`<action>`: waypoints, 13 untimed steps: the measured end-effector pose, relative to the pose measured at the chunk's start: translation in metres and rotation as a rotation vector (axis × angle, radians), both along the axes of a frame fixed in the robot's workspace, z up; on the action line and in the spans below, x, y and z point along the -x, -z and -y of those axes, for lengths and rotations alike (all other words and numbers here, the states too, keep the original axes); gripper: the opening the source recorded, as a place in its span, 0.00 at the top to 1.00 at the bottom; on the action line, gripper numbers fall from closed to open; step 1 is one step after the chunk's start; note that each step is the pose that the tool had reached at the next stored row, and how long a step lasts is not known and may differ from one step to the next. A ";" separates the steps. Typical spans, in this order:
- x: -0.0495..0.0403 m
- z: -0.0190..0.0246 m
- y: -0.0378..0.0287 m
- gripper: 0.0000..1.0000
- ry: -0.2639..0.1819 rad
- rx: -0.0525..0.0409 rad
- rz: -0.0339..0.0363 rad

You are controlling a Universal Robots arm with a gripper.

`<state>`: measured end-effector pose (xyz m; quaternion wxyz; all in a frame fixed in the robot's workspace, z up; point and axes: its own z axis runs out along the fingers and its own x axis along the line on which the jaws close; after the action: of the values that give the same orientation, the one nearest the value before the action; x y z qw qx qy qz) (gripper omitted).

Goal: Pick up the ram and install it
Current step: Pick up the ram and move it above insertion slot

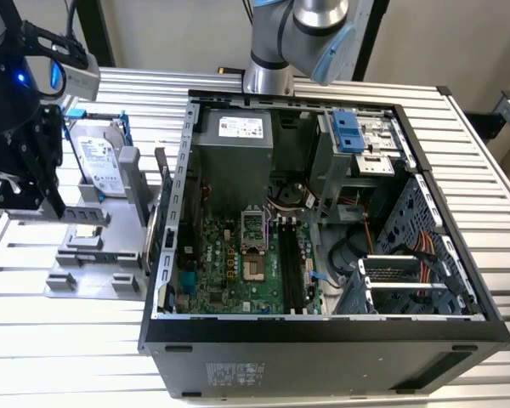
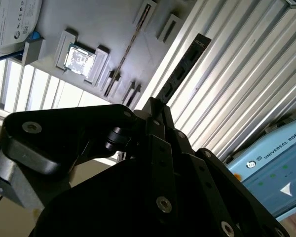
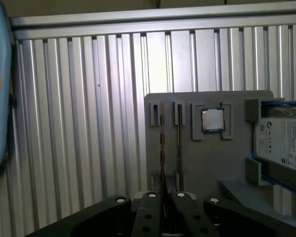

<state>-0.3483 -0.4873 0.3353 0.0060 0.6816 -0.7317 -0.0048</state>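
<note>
**Desk:** What has the claw (image 2: 155, 106) got?

**Photographer:** Its black fingers (image 2: 160, 148) are pinched narrow on the middle of the ram (image 2: 183, 66). In the second wrist view the dark stick juts out from between the tips, with small chips along its flat face.

**Desk:** And where is that in the scene?

**Photographer:** At the exterior view's left, above the grey holder (image 1: 89, 255) that lies on the ribbed metal counter (image 1: 59, 348). In the first wrist view the claw is lined up with the holder's two narrow slots (image 3: 155, 113). I cannot tell whether the ram's lower edge is clear of its slot.

**Desk:** How close is it to the computer?

**Photographer:** The open computer case (image 1: 323, 365) sits at the centre of the counter, just to the right of the holder in the exterior view. The ram is well apart from the green motherboard (image 1: 229, 255) inside it.

**Desk:** What else is on the holder?

**Photographer:** A small square silver processor chip (image 3: 212, 120) sits in its own pocket beside the slots. Past the chip, a silver hard drive (image 1: 98, 161) with a white label stands in a blue-edged bracket. A second thin stick (image 2: 130, 47) lies edge-up in one slot. The arm's base (image 1: 272, 51) stands at the far side of the case.
</note>
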 end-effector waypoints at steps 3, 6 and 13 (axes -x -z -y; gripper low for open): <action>0.0000 0.0000 -0.0023 1.00 0.000 0.0000 0.0000; 0.0000 0.0000 -0.0045 1.00 0.000 0.0000 0.0000; 0.0000 0.0000 -0.0089 1.00 0.000 -0.0001 0.0001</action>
<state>-0.3483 -0.4873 0.3442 0.0060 0.6816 -0.7317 -0.0048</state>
